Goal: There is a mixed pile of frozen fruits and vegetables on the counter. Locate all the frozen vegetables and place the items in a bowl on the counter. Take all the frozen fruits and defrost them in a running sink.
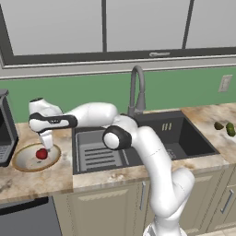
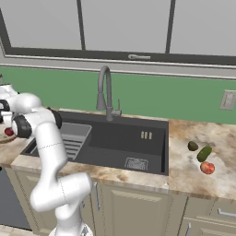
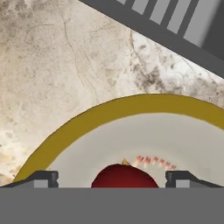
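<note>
At the far left of the counter (image 1: 37,182) sat the bowl (image 1: 22,164), and inside it lay a red item (image 1: 42,154) — its kind too small to tell. The gripper (image 1: 45,148) hung just above it, fingers spread wide on either side, holding nothing. In the hand view the fingertips (image 3: 43,178) stood well apart with the red item between them. Right of the bowl came the sink (image 1: 184,138) and faucet (image 1: 137,90). Beyond the sink — on the right counter — lay a dark green piece (image 2: 193,146), a cucumber (image 2: 204,153) and a red-orange fruit (image 2: 207,168).
</note>
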